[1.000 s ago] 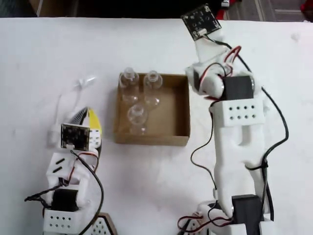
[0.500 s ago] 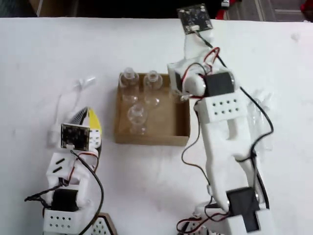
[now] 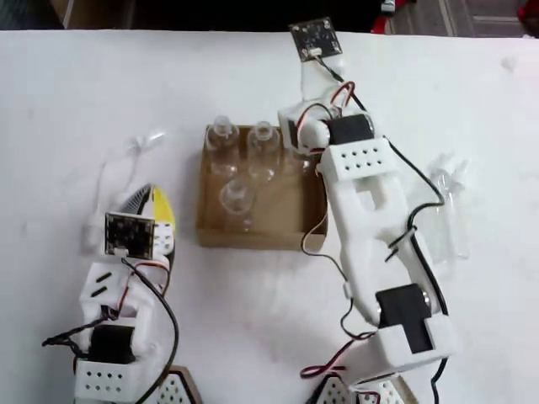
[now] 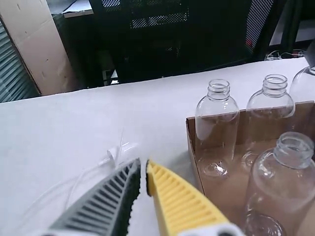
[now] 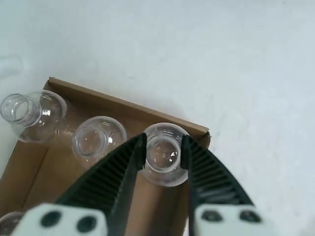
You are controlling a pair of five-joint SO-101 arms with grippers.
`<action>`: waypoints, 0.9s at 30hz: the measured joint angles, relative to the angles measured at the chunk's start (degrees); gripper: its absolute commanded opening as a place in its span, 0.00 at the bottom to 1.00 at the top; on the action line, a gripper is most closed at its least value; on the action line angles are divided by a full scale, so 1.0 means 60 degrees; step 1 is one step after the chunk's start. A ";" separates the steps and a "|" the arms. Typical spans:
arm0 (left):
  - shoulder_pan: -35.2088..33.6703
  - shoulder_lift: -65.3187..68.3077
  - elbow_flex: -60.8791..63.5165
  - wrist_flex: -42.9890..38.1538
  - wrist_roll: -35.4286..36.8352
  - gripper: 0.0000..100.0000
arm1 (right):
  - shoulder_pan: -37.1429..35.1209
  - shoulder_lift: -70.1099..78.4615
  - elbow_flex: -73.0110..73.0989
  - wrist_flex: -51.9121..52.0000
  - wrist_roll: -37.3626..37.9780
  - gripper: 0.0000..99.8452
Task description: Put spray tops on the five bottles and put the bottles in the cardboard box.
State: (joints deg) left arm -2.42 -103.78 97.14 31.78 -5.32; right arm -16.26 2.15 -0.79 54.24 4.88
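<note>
Clamping the neck of an uncapped bottle (image 5: 164, 153), the right jaws hold it at a far corner of the cardboard box (image 3: 261, 236). Three more open bottles (image 3: 236, 200) stand inside the box. The left jaws are together and empty, low over the tabletop (image 3: 67, 93) beside the box, near a loose spray top (image 3: 148, 141). A fifth bottle (image 3: 450, 215) lies beyond the right arm (image 3: 370, 219).

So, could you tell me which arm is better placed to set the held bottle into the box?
Right. The right gripper is shut on a bottle at the corner of the box; the left gripper sits shut beside the box, holding nothing.
</note>
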 measured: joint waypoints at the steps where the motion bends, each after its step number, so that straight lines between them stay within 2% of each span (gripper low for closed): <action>1: 0.0000 0.0000 0.0000 0.0000 0.0000 0.02 | 0.0015 0.0117 0.0000 -0.0044 0.0000 0.08; 18: 0.0000 0.0000 0.0000 0.0000 0.0000 0.02 | 0.0000 0.0527 0.0000 -0.0586 0.0000 0.09; 27: 0.0000 0.0000 0.0000 0.0000 0.0000 0.02 | 0.0029 0.0527 0.0249 -0.0601 0.0000 0.19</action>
State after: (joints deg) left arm -2.42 -103.78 97.14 31.78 -5.32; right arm -16.09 5.32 0.70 50.64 4.88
